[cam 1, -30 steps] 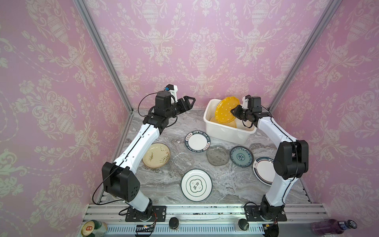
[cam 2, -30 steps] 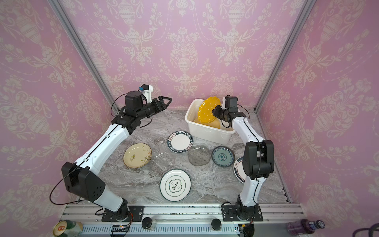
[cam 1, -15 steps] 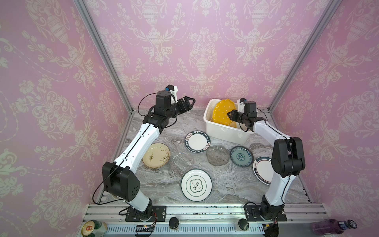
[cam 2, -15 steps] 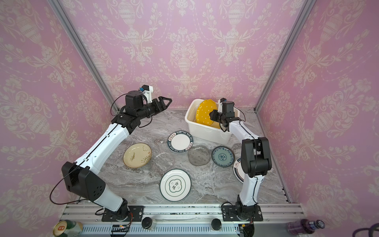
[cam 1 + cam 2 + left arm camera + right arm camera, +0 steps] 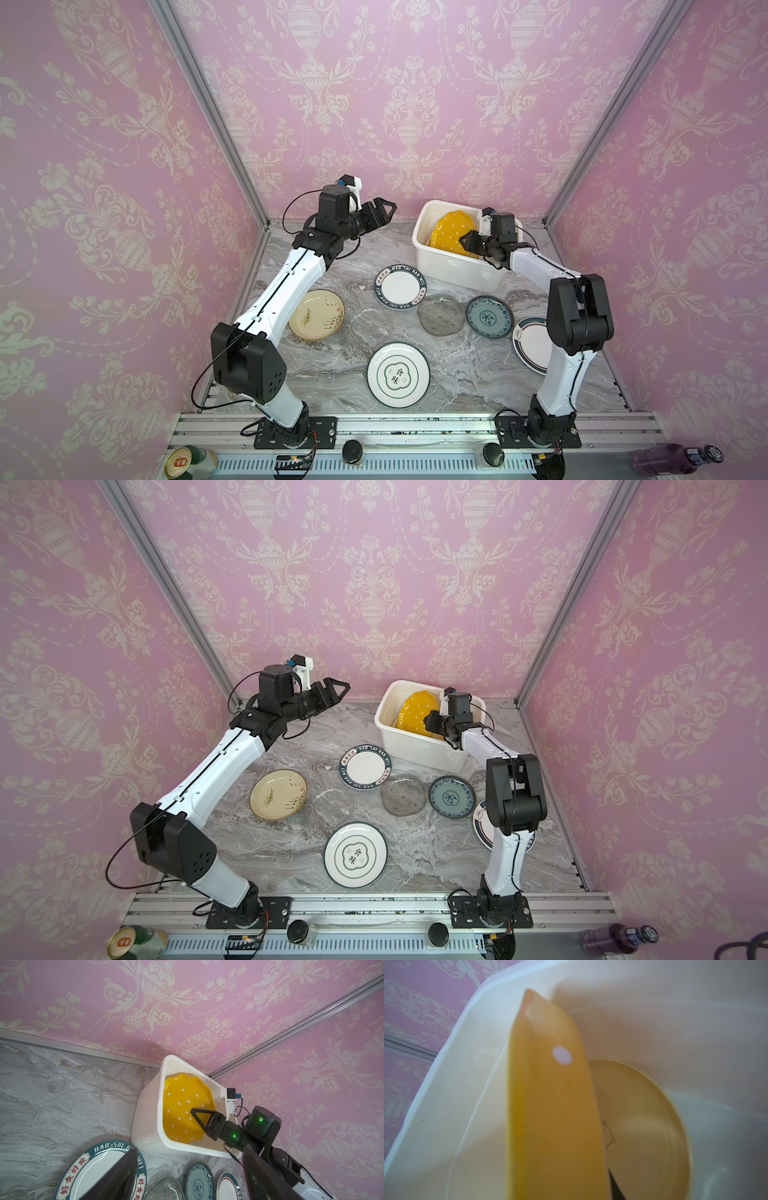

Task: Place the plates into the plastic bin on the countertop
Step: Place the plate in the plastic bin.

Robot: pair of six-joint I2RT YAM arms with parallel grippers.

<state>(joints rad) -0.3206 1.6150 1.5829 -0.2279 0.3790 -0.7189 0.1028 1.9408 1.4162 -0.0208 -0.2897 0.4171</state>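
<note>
So the right tool [image 5: 466, 242] is gripping the dotted yellow plate [image 5: 445, 230], tilted on edge inside the white bin [image 5: 451, 272], with the bear plate [image 5: 643, 1122] flat underneath. The left tool [image 5: 384, 208] hangs wide apart, empty, above the counter [image 5: 316, 374].

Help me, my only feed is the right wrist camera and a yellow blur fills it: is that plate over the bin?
Observer: Yes. In both top views the dotted yellow plate stands tilted inside the plastic bin, with the right gripper shut on its edge.
Operator: Where is my other arm?
Observer: The left gripper is open and empty, raised over the countertop, apart from the bin.
Operator: How many plates lie outside the bin?
Observer: Seven, all flat on the countertop. One of them, the clear glass plate, is faint.
</note>
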